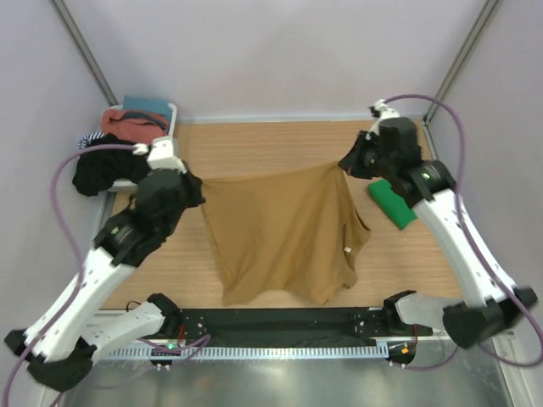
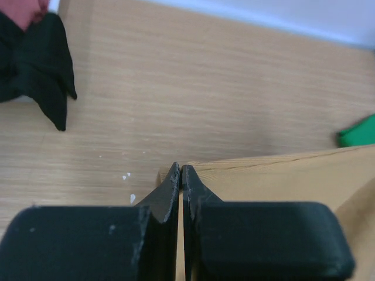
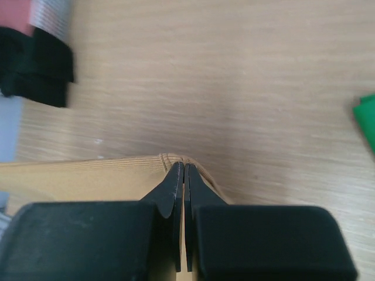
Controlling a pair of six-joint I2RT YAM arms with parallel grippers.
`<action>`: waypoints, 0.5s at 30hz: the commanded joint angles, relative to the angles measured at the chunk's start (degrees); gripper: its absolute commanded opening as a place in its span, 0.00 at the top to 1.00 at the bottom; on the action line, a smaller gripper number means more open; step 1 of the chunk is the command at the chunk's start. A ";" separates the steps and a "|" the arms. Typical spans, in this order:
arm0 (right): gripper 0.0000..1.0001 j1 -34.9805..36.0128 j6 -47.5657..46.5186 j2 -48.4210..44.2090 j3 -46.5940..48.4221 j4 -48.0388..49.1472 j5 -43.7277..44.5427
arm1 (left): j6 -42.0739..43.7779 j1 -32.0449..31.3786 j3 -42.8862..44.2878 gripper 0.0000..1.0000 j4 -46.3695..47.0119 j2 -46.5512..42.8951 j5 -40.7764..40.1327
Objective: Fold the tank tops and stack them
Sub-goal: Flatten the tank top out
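The tan tank top [image 1: 284,233] hangs stretched between both grippers above the middle of the wooden table, its lower part draping toward the near edge. My left gripper [image 1: 197,188] is shut on its left corner; the left wrist view shows the jaws pinched on tan cloth [image 2: 275,175]. My right gripper [image 1: 344,165] is shut on its right corner, where ribbed tan hem [image 3: 117,170] shows in the right wrist view. The green tank top [image 1: 392,202] lies folded on the table at the right, under the right arm, and its edge shows in both wrist views [image 2: 358,132] [image 3: 368,120].
A white bin [image 1: 127,127] at the back left holds several other garments, red, teal, striped and black, with black cloth [image 1: 97,174] hanging over its side. A black rail [image 1: 280,322] runs along the table's near edge between the arm bases.
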 commanded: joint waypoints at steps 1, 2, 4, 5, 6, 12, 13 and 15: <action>0.99 -0.45 1.49 8.15 -2.16 3.49 3.62 | -4.10 6.83 -3.85 1.00 5.88 10.83 2.07; 0.99 -0.45 1.76 11.65 -2.43 4.82 3.62 | -4.80 8.52 -4.56 1.00 6.85 12.87 2.88; 0.99 -0.54 2.03 15.00 -2.09 7.81 3.97 | -5.69 12.72 -5.36 1.00 10.28 18.13 4.03; 0.99 -0.72 2.11 18.07 -1.56 8.26 4.15 | -5.95 13.79 -5.18 1.00 11.50 19.81 3.51; 0.99 -0.89 2.03 19.84 -0.08 9.13 3.98 | -5.78 14.59 -4.66 1.00 12.13 21.40 2.98; 0.99 -3.96 2.11 40.19 20.61 9.15 3.63 | -3.58 20.03 9.62 1.00 16.61 39.84 2.10; 0.97 -4.67 2.55 43.99 24.59 8.79 3.80 | -2.62 20.65 12.45 0.96 16.79 45.96 2.88; 0.52 -5.55 3.95 50.15 36.99 4.78 6.86 | -2.52 21.63 22.43 0.59 13.56 51.53 2.19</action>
